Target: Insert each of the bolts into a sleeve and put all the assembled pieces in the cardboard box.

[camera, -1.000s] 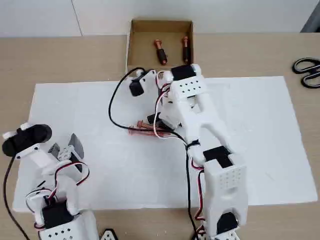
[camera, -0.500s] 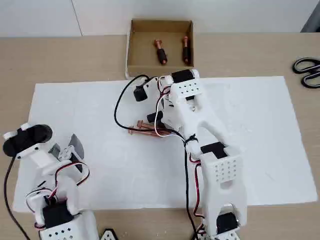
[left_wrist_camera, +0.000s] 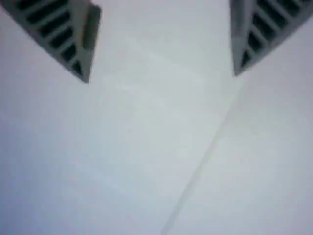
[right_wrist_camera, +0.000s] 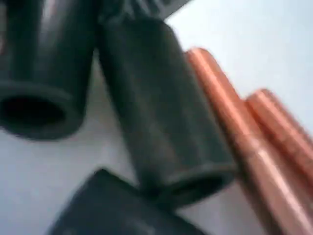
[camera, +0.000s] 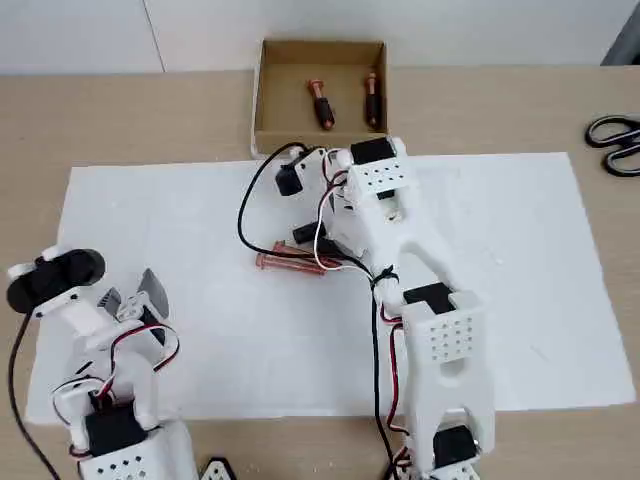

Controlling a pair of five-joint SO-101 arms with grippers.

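Since a second ago your right arm has swung its wrist slightly rightward; your left arm has stayed put. Your left gripper (camera: 128, 293) hangs wide open and empty over the white paper (camera: 520, 250). Two copper bolts (camera: 283, 262) lie side by side, long axes left-right across the paper, right at your right gripper (camera: 312, 238). Two black sleeves (right_wrist_camera: 166, 112) lie just beside them. Whether it holds one you cannot tell. Two assembled pieces (camera: 320, 103) lie in the cardboard box (camera: 262, 100), pointing away from the arms.

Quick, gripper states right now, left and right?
Left gripper: open, holding nothing.
Right gripper: cannot be told; it sits right at the sleeves and bolts.
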